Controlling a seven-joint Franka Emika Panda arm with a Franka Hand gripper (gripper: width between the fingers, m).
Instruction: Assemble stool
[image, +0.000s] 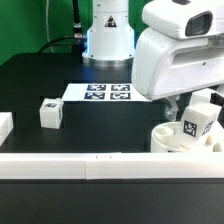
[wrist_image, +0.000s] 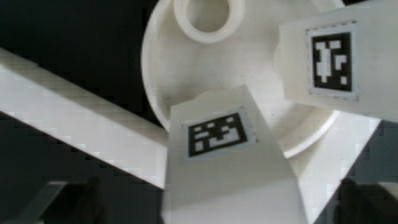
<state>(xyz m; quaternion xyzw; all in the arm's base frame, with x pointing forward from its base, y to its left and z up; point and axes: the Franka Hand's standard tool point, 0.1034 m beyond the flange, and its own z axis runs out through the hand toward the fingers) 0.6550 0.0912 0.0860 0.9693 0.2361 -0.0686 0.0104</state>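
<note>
Exterior view: black table (image: 35, 85), green backdrop (image: 30, 20)

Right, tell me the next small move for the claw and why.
Probably close the claw on the tagged leg. In the wrist view that leg sits between its fingers with gaps either side, against the round seat, so it looks lined up but not gripped.

A green backdrop (image: 30, 25) is hanging behind the black table (image: 40, 85). A white rail (image: 80, 166) is running across the table, and the marker board (image: 105, 92) is lying flat farther back.
</note>
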